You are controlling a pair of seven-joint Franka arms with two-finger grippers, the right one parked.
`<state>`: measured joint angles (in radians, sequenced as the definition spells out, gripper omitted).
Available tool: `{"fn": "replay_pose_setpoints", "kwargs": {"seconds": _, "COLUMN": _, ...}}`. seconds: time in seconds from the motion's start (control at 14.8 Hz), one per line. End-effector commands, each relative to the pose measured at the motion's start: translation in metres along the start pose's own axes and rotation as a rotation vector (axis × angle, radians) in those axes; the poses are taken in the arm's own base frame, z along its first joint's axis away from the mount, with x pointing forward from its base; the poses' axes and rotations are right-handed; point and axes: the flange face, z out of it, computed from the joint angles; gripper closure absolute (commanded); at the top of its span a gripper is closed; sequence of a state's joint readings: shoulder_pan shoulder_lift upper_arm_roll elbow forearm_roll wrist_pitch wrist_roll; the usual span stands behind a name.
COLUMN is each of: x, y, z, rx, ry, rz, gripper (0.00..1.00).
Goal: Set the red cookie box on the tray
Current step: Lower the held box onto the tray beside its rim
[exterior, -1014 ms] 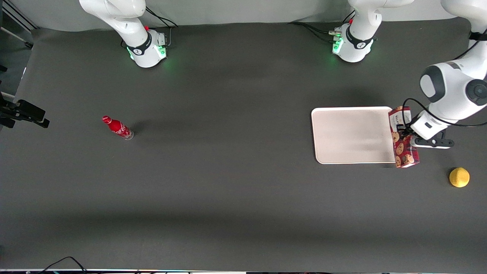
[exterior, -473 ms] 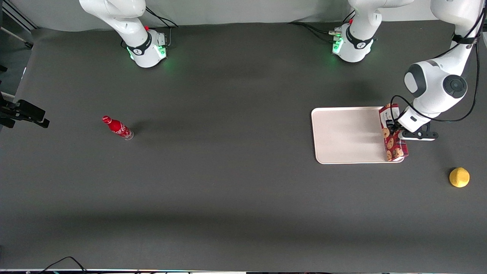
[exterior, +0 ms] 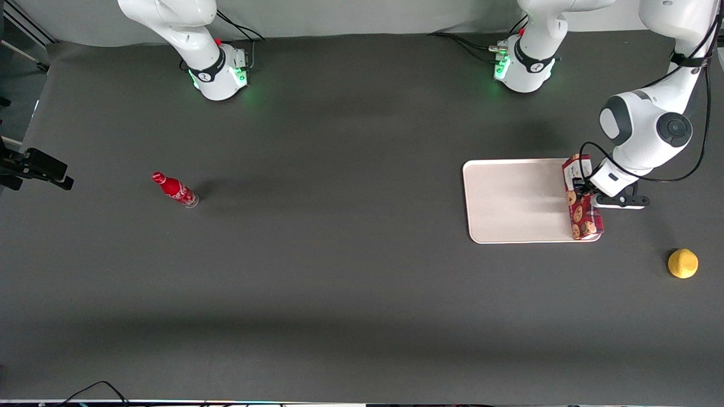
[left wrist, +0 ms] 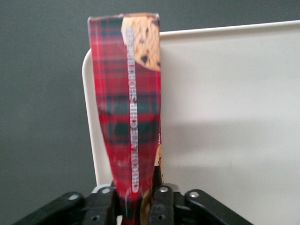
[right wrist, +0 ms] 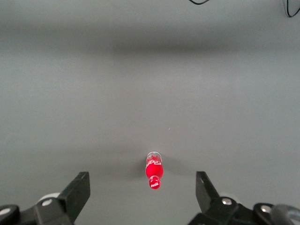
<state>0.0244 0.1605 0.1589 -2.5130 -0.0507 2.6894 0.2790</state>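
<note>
One carton, the red cookie box [exterior: 582, 198], is lying over the tray [exterior: 520, 200] along the rim at the working arm's end, with the rest of the cream tray showing bare. At the box's end, the left gripper [exterior: 587, 191] is opening both fingers [left wrist: 161, 206] from its narrow sides. Spreading beneath is a dark grey table [exterior: 339, 271], carrying a yellow ball [exterior: 682, 263] nearer the camera and a small red bottle [exterior: 175, 190] toward the parked arm's end.
</note>
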Motion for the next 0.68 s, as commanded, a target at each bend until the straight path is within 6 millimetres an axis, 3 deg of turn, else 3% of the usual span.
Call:
{"fn": "replay_pose_setpoints", "kwargs": {"seconds": 0.0, "x": 0.007, "y": 0.0, "z": -0.008, "rx": -0.003, "ry": 0.021, "rz": 0.004, "gripper": 0.0}}
{"fn": "replay_pose_setpoints", "kwargs": {"seconds": 0.2, "x": 0.025, "y": -0.002, "z": -0.026, "rx": -0.004, "ry": 0.035, "rz": 0.011, "gripper": 0.0}}
{"fn": "replay_pose_setpoints", "kwargs": {"seconds": 0.34, "x": 0.045, "y": -0.001, "z": -0.049, "rx": -0.023, "ry": -0.009, "rz": 0.011, "gripper": 0.0}}
{"fn": "replay_pose_setpoints", "kwargs": {"seconds": 0.61, "x": 0.091, "y": -0.002, "z": -0.111, "rx": -0.039, "ry": -0.034, "rz": 0.022, "gripper": 0.0}}
